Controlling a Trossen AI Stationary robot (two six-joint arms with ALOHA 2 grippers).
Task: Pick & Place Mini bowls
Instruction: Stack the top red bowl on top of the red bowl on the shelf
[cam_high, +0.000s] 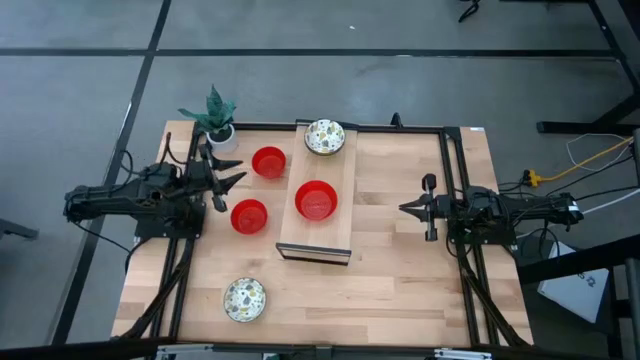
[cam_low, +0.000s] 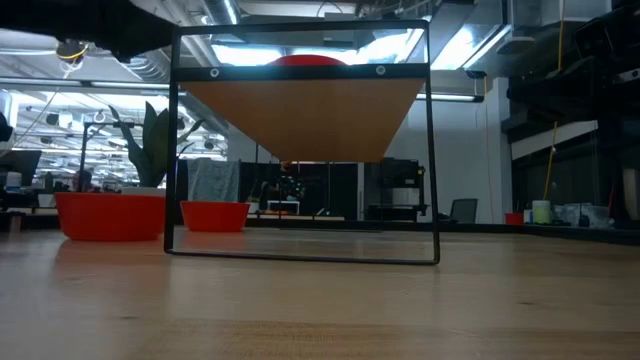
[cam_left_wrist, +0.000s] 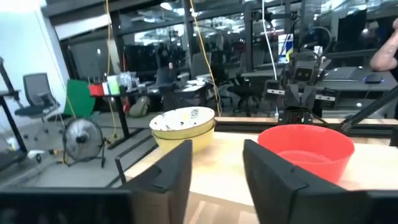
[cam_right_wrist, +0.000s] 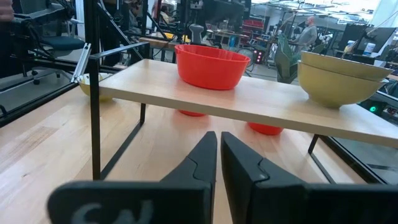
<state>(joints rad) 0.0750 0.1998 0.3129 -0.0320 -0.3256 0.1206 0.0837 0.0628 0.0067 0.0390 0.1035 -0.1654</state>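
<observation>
A raised wooden shelf (cam_high: 300, 232) stands mid-table. On it sit one red mini bowl (cam_high: 316, 200) and, at its far end, two speckled cream bowls (cam_left_wrist: 183, 127) stacked one in the other. Two more red bowls (cam_high: 268, 162) (cam_high: 249, 216) rest on the tabletop left of the shelf. A speckled bowl (cam_high: 244, 299) sits near the front edge. My left gripper (cam_high: 238, 172) hovers open and level just left of the far tabletop red bowl, holding nothing. My right gripper (cam_high: 408, 208) waits shut to the right of the shelf, pointing at it.
A small white pot with a green plant (cam_high: 217, 118) stands at the far left corner, close behind my left gripper. The shelf's thin black legs (cam_low: 174, 150) stand on the table. Bare wood lies at the front and right of the table (cam_high: 400, 290).
</observation>
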